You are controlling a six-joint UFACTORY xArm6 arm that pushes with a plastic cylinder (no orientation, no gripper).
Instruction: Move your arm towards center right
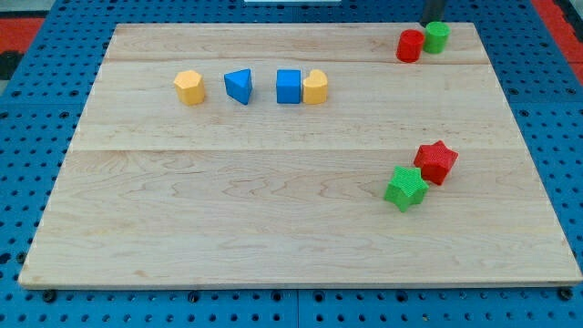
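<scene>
Camera view: tip at board's top right edge, just above green cylinder, which touches red cylinder. No jaws at all, only a bare rod holding nothing. Target spot, centre right, bare wood above red star and green star. Blocks probably light, stiff, easily slid; best skirted, not grasped.

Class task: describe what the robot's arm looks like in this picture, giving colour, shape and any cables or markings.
Only a short, dark, straight stub of the rod shows at the view's top edge; my tip ends just above the green block. No cables or markings are visible.
</scene>
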